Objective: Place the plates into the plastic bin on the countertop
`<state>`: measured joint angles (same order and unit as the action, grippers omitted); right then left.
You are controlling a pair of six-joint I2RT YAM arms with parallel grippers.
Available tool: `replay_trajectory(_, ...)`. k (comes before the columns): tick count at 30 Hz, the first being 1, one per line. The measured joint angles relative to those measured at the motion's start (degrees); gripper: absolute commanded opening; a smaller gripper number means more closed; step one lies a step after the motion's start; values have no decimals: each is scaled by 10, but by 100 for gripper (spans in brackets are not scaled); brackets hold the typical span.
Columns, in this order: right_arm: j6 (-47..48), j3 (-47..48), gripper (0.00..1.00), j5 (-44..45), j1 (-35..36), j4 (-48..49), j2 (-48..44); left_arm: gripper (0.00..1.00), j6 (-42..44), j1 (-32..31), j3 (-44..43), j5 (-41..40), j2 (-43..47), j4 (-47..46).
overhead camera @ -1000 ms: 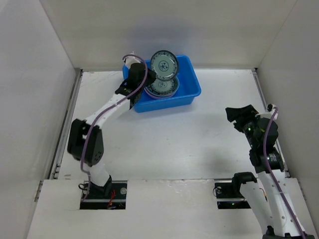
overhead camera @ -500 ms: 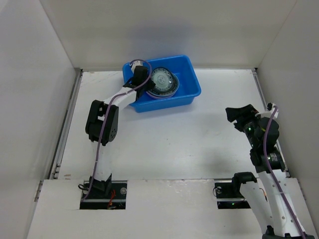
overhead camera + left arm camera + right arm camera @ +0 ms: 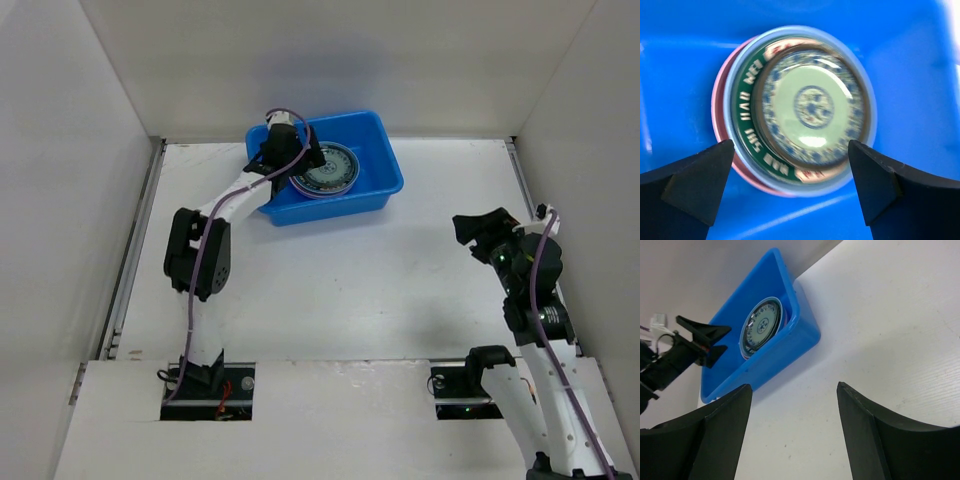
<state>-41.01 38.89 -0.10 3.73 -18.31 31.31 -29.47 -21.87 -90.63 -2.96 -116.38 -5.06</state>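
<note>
Blue plastic bin (image 3: 378, 150) sat at far edge of countertop (image 3: 350, 280), left of centre. Plates (image 3: 325, 170) lay stacked inside bin, around its middle: small teal patterned plate (image 3: 812, 107) on top, dark-rimmed white plate (image 3: 747, 135) under it, then light blue plate (image 3: 805, 30), pink plate (image 3: 716, 107) lowest visible. Left wrist view was blurred; you could not count plates beneath. Your left gripper (image 3: 790, 150) hung above stack, jaws spread wide, gripping nothing. Your right gripper (image 3: 793, 389) stood near right edge of countertop, well apart from bin, jaws parted, empty.
</note>
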Motion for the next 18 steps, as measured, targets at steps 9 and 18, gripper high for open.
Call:
replay_trajectory(9, 52, 75, 83, 18, 4, -38, 52, 100, 104, -63, 14, -70, 240, 118)
replay_trajectory(18, 126, 109, 100, 196, 64, -130, 120, 100, 125, -59, 290, -232, 456, 259)
